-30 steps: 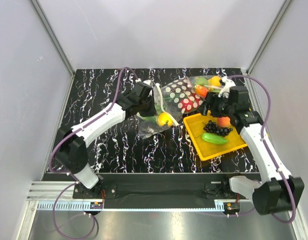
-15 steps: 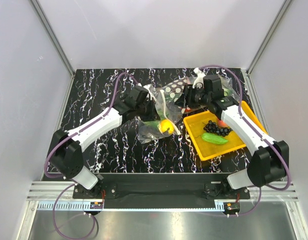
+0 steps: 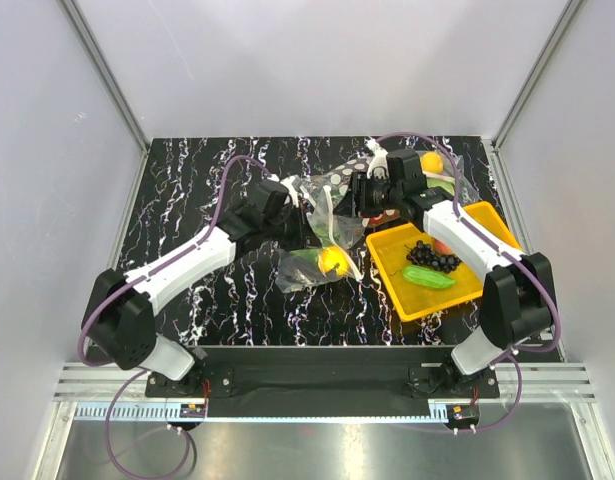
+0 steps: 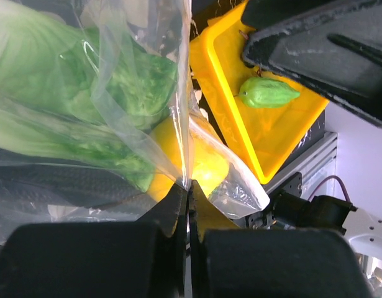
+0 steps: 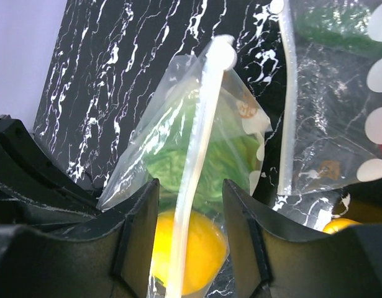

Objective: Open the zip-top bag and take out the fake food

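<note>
The zip-top bag (image 3: 317,228) hangs lifted over the middle of the table, with the yellow lemon (image 3: 334,260) and green lettuce (image 3: 305,257) sagging in its lower end. A dark, scaly fish shows beside the lettuce. My left gripper (image 3: 290,215) is shut on the bag's clear film (image 4: 188,181), with the lemon (image 4: 203,158) and lettuce (image 4: 85,93) just beyond its tips. My right gripper (image 3: 360,196) is open at the bag's upper end. The zip strip (image 5: 197,161) runs between its fingers (image 5: 147,205), touching neither, and the lemon (image 5: 191,248) and lettuce (image 5: 178,155) lie behind it.
A yellow tray (image 3: 472,280) at the right holds black grapes (image 3: 434,258) and a cucumber (image 3: 430,277). A dark polka-dot bag (image 3: 339,178) lies behind the held bag. Another clear bag with fruit (image 3: 437,165) lies at the back right.
My right arm has swung left from beside the tray to the bag's upper end, its open jaws now around the zip strip. My left gripper has kept its hold; the bag has shifted slightly.
</note>
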You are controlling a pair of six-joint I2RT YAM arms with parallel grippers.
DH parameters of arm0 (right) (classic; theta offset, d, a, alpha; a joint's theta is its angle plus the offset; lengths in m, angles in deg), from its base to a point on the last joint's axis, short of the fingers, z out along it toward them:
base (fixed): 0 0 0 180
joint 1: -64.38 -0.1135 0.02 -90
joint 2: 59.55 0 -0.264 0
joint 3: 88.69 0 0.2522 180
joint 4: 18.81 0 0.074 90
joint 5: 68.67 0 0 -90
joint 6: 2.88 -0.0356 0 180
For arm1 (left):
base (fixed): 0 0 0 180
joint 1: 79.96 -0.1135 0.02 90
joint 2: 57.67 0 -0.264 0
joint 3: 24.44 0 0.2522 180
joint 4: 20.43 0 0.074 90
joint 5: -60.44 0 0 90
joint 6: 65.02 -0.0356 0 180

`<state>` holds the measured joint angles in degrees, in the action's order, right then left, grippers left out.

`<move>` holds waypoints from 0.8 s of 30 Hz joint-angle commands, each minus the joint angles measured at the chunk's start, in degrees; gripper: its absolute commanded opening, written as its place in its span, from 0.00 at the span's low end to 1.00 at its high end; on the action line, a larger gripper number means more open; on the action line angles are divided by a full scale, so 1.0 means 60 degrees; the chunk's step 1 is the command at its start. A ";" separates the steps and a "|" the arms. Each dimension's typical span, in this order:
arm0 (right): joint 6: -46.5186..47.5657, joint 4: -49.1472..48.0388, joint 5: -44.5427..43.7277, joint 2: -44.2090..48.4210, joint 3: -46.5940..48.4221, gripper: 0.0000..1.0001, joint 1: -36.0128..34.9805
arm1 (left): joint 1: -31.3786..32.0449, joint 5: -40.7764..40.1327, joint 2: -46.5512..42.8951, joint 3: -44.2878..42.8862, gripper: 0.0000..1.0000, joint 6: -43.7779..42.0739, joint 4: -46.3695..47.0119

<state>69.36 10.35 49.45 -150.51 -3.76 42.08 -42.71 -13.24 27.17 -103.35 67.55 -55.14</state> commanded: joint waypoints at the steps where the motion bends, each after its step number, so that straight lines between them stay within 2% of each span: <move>1: -0.0131 -0.0574 0.0528 -0.0089 0.0427 0.53 -0.0150 | 0.0031 0.0518 -0.0604 0.0222 0.00 0.0186 0.0957; 14: -0.0175 -0.0809 0.0748 -0.0529 0.0398 0.57 -0.0355 | 0.0031 0.1030 -0.0912 0.0574 0.00 0.0054 0.1426; 18: -0.0131 -0.0809 0.0660 -0.0617 0.0325 0.66 -0.0369 | 0.0046 0.1206 -0.0912 0.0589 0.00 0.0040 0.1587; 22: -0.0160 -0.0969 0.0718 -0.0617 0.0208 0.66 -0.0369 | 0.0046 0.1309 -0.0868 0.0516 0.00 -0.0004 0.1602; 24: -0.0204 -0.1101 0.0996 -0.0617 0.0178 0.63 -0.0369 | 0.0046 0.1425 -0.0839 0.0530 0.00 -0.0005 0.1646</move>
<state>68.46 7.09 52.68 -154.33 -3.76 40.37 -42.71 -8.17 24.41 -99.55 68.31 -50.29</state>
